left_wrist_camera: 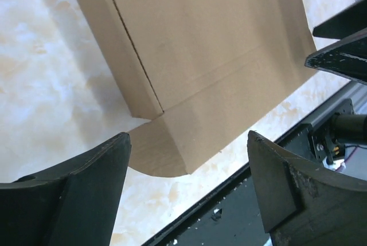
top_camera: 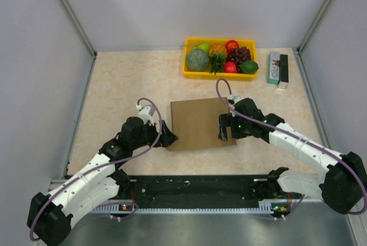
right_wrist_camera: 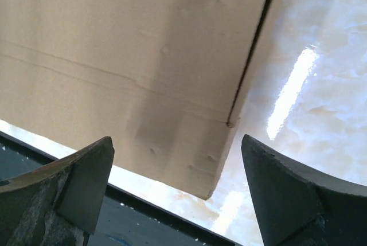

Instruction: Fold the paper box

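The paper box (top_camera: 198, 123) is a flat brown cardboard rectangle lying in the middle of the table. My left gripper (top_camera: 167, 137) sits at its near left corner and my right gripper (top_camera: 225, 131) at its near right corner. In the left wrist view the box (left_wrist_camera: 212, 45) shows a side seam and a rounded flap sticking out at the corner. There the left gripper (left_wrist_camera: 190, 134) is open, its fingers apart on either side of that corner without touching it. In the right wrist view the right gripper (right_wrist_camera: 176, 138) is open too, with the box corner (right_wrist_camera: 126, 45) just beyond its fingertips.
A yellow tray (top_camera: 189, 73) of fruit stands at the back of the table. A small printed carton (top_camera: 278, 68) lies to its right. A black rail (top_camera: 195, 188) runs along the near edge between the arm bases. Grey walls close off the left, right and back.
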